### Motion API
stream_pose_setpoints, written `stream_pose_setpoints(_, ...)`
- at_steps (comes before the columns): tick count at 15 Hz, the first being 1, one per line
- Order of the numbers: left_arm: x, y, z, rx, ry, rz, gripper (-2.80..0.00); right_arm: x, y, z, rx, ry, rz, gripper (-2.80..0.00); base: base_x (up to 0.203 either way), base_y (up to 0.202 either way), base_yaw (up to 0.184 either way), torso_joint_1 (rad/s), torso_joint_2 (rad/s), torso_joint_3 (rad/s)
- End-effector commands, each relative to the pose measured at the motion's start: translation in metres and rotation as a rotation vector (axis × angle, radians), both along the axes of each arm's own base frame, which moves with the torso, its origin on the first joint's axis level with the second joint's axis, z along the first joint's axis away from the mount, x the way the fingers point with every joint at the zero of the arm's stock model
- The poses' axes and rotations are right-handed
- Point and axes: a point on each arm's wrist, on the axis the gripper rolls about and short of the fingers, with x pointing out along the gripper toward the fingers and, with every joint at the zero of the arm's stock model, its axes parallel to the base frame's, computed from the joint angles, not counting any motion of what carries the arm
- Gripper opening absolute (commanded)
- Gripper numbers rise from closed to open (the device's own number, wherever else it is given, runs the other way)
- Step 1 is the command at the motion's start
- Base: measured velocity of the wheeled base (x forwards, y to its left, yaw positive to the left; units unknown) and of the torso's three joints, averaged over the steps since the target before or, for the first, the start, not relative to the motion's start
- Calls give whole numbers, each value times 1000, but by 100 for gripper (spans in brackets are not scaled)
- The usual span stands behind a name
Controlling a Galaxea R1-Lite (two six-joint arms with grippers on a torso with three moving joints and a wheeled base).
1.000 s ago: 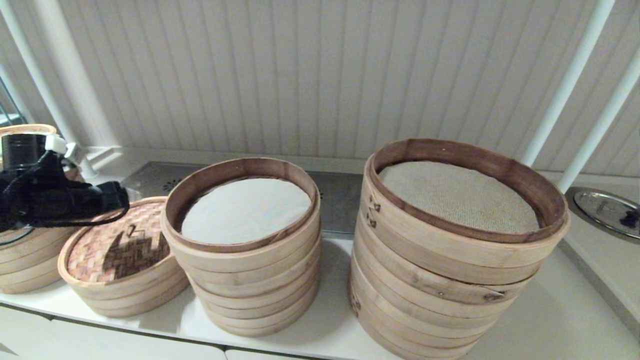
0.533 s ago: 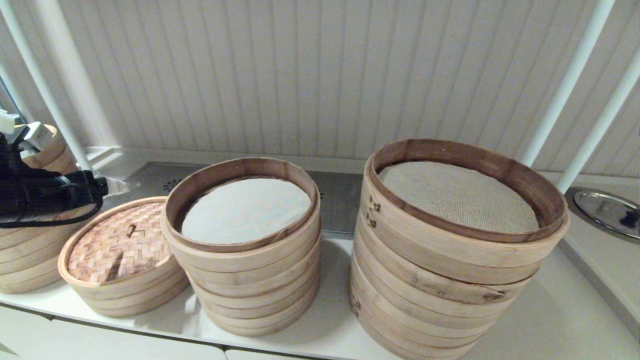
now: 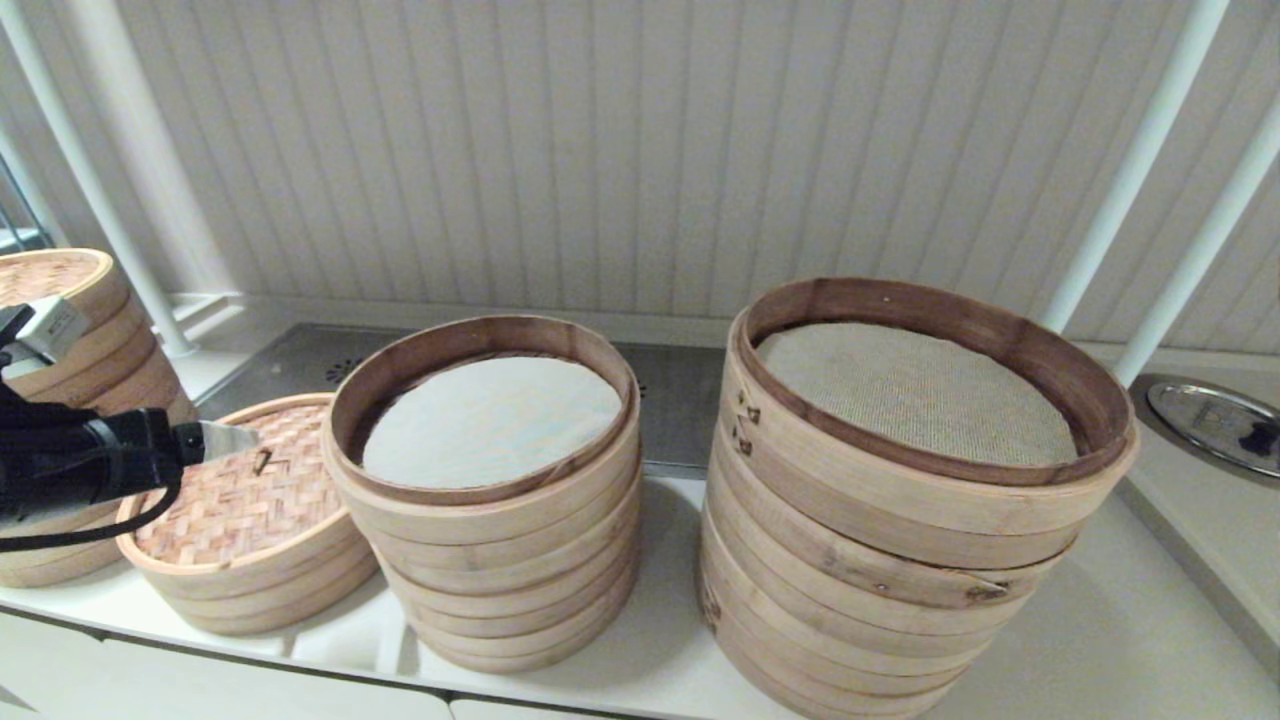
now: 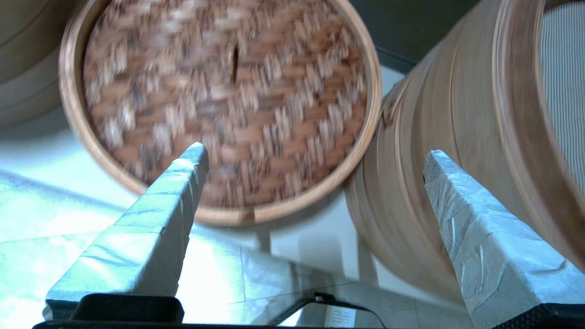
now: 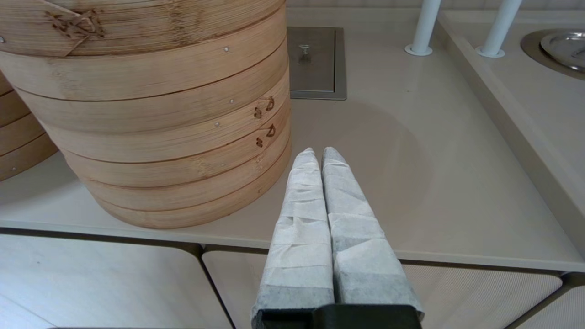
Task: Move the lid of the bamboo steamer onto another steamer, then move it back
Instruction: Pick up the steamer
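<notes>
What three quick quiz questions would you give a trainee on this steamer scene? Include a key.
1. True or false: the left gripper is open above the woven lid.
2. Which liner is in the top of the widest steamer stack? A) white liner B) grey mesh C) woven lid
3. Fill in: the right gripper is ____ and holds nothing, above the counter.

Key
1. True. In the left wrist view its fingers stand wide apart, with the lid below them.
2. B. The middle stack holds the white liner.
3. Shut. Its fingers are pressed together.
</notes>
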Motion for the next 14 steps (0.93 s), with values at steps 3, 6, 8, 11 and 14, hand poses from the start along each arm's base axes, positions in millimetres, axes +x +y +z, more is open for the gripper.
stream_pose_setpoints(3,-40,-5,3,2,-64,0,-280,0,0,-1,1,2,0,-280,0,0,0,0,0,0)
stream_pose_setpoints(6,-62,-8,10,7,-130,-10,-280,0,0,-1,1,2,0,-280,0,0,0,0,0,0)
stream_pose_setpoints(8,-74,-11,13,11,-165,-24,-280,0,0,-1,1,2,1,-280,0,0,0,0,0,0)
stream_pose_setpoints(11,-94,-17,11,13,-208,-49,-280,0,0,-1,1,2,0,-280,0,0,0,0,0,0)
stream_pose_setpoints(14,-125,-20,8,14,-285,-67,-280,0,0,-1,1,3,0,-280,0,0,0,0,0,0)
